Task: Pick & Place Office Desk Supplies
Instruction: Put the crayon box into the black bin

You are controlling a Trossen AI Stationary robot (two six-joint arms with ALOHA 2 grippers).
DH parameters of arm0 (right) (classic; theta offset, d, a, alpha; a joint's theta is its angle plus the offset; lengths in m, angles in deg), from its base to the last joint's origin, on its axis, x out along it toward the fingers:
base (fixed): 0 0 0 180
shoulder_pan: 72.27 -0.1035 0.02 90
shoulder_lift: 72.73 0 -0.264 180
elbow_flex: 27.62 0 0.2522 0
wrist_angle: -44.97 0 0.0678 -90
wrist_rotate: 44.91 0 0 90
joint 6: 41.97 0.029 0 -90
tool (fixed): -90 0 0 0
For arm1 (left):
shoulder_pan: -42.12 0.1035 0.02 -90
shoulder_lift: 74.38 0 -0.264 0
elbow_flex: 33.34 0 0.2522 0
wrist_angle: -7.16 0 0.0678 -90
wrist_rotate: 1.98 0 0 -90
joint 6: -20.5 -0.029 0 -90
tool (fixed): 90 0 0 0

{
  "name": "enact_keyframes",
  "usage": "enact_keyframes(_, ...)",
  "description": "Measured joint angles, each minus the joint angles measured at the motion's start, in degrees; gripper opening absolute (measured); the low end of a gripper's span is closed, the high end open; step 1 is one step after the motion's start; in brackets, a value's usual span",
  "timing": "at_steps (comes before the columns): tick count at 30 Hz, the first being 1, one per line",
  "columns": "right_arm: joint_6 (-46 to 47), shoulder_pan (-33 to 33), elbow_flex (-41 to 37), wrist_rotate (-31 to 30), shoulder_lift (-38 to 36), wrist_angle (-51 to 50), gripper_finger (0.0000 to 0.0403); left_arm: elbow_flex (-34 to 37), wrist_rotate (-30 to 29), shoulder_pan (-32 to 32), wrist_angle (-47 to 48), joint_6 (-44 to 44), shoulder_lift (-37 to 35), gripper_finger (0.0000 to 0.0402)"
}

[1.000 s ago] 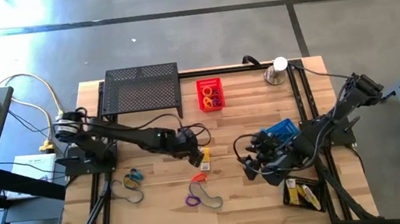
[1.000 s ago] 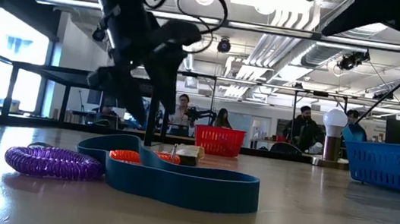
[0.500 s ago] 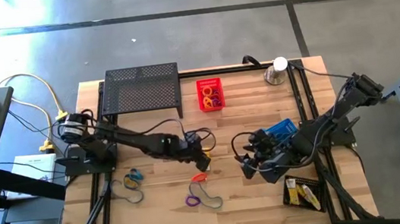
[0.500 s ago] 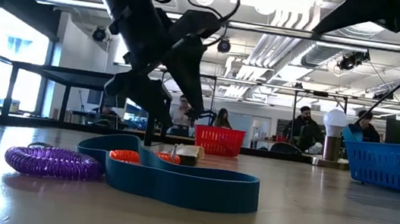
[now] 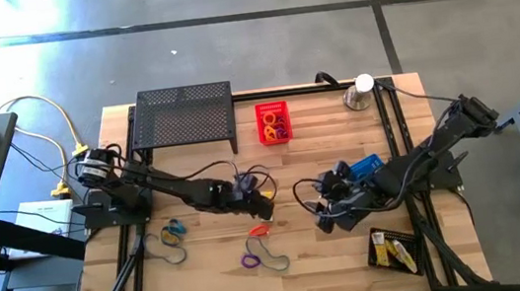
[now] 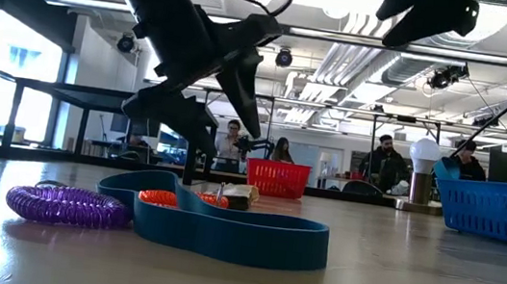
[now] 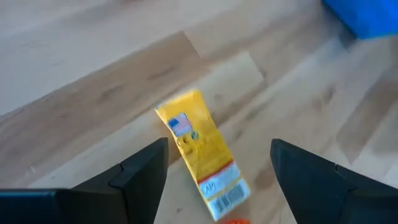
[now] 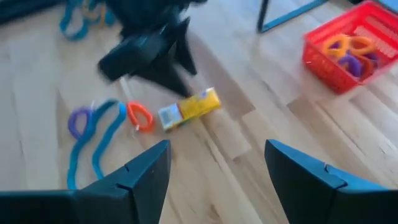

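Observation:
A yellow-and-white box (image 7: 202, 152) lies flat on the table under my left gripper (image 7: 219, 144), which is open with a finger on either side of it and touches nothing. In the low view the left gripper (image 6: 210, 98) hangs slanted above the box (image 6: 239, 196). My right gripper (image 5: 316, 213) is open and hovers to the right of the box (image 8: 189, 107). An orange loop (image 8: 140, 116), a purple coil (image 6: 66, 204) and a blue band loop (image 6: 224, 226) lie on the table toward the near edge.
A red basket (image 5: 273, 122) with coloured loops stands by the far edge, beside the black mesh shelf (image 5: 185, 115). A blue basket (image 5: 364, 166) sits behind the right arm, and the silver dome (image 5: 361, 91) is at the far right. A black tray (image 5: 392, 248) holds yellow boxes. Blue loops (image 5: 170, 236) lie near left.
My left gripper has edged a little toward the right and tipped to a flatter slant over the box, staying open. My right gripper has mostly turned in place, its fingers no closer to the box. The box and loops have not moved.

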Motion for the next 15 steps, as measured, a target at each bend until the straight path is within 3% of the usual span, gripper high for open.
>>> enact_keyframes(6, -10.6, 0.6, 0.0, 6.7, 0.0, -0.1, 0.0247, 0.0, -4.7, 0.1, 0.0, 9.6, 0.0, 0.0273)
enact_keyframes(12, -17.6, 0.6, 0.0, 7.9, 0.0, -0.4, 0.0247, 0.0, -12.6, -2.0, -0.7, 7.8, 1.3, 0.0273)
enact_keyframes(15, -17.8, 0.6, 0.0, 8.0, 0.0, -0.6, 0.0247, 0.0, -13.9, -3.2, -2.2, 10.0, 3.5, 0.0273)
